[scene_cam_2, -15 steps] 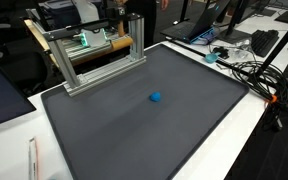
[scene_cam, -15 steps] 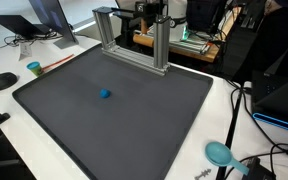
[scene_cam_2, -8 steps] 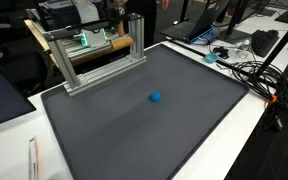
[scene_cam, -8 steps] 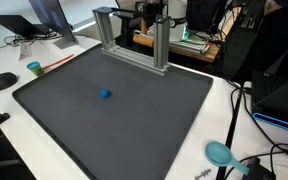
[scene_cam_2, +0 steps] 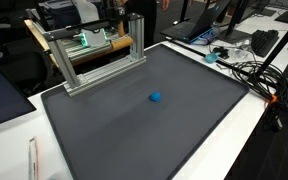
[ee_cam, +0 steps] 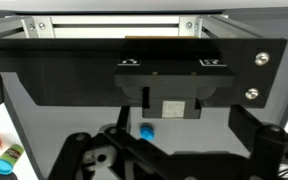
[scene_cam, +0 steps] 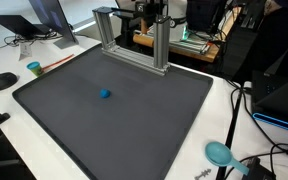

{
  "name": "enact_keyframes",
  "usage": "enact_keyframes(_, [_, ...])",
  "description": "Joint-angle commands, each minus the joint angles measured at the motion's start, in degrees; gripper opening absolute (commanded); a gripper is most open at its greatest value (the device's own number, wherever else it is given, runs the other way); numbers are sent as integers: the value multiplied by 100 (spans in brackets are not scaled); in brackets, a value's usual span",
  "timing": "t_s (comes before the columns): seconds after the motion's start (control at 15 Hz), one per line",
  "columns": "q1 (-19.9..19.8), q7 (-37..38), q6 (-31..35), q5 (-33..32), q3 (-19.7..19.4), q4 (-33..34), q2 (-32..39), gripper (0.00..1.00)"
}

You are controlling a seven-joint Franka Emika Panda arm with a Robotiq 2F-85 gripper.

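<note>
Blue object (scene_cam: 105, 95) is lying on the dark mat (scene_cam: 144, 125) while I am holding my fingers (ee_cam: 267, 148) wide open, well apart from it.

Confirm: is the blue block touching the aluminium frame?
Apart. In both exterior views the blue block lies alone on the mat, well clear of the aluminium frame.

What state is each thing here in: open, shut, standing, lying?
gripper: open, holding nothing.
small blue piece: lying on the mat, untouched.
dark mat: spread flat.
metal frame: standing upright at the mat's edge.
</note>
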Motion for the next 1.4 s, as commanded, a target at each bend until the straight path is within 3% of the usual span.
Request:
enact_keyframes(0.0, [-73, 196, 10, -316, 115, -91, 55, 100])
enact_keyframes(1.27, [-30, 187, -300, -420, 70, -18, 429, 100])
enact_keyframes(1.33, [-28, 179, -296, -418, 65, -16, 432, 95])
